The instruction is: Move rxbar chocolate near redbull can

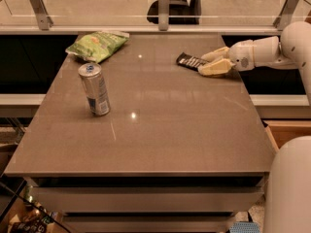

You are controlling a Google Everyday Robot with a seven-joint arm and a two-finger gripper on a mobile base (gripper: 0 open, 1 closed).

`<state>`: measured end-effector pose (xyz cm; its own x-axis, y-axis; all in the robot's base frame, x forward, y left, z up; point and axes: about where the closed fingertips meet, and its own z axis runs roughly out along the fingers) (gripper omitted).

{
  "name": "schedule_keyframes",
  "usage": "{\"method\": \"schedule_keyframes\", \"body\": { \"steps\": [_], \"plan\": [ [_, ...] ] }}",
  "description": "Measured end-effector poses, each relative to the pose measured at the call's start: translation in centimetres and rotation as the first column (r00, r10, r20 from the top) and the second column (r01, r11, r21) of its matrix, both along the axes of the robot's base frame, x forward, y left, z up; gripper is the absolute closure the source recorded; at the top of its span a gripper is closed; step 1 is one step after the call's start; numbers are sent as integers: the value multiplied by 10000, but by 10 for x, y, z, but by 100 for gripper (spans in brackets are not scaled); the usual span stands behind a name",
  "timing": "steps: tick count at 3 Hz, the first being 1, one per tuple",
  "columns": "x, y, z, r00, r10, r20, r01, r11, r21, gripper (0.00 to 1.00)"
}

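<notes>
The rxbar chocolate (188, 60), a flat black bar with white lettering, is at the back right of the table top. My gripper (213, 61) reaches in from the right and is shut on the bar's right end, with one cream finger (215, 68) in front of it and the other behind. The bar's left end sticks out toward the table's middle. The redbull can (95, 89), slim, silver and blue, stands upright on the left part of the table, far to the left of the bar and nearer the front.
A green chip bag (96, 44) lies at the back left corner, behind the can. A glass rail with metal posts (164, 4) runs along the back edge. The grey table (160, 135) drops off at its front and sides. The robot's white body (291, 188) fills the lower right.
</notes>
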<state>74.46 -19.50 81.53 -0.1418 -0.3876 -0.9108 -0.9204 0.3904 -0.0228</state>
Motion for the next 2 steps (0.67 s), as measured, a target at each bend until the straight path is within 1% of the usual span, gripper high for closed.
{"method": "schedule_keyframes", "body": {
  "steps": [2],
  "plan": [
    [0, 0, 0, 10000, 2, -2, -2, 10000, -1, 100]
  ]
}}
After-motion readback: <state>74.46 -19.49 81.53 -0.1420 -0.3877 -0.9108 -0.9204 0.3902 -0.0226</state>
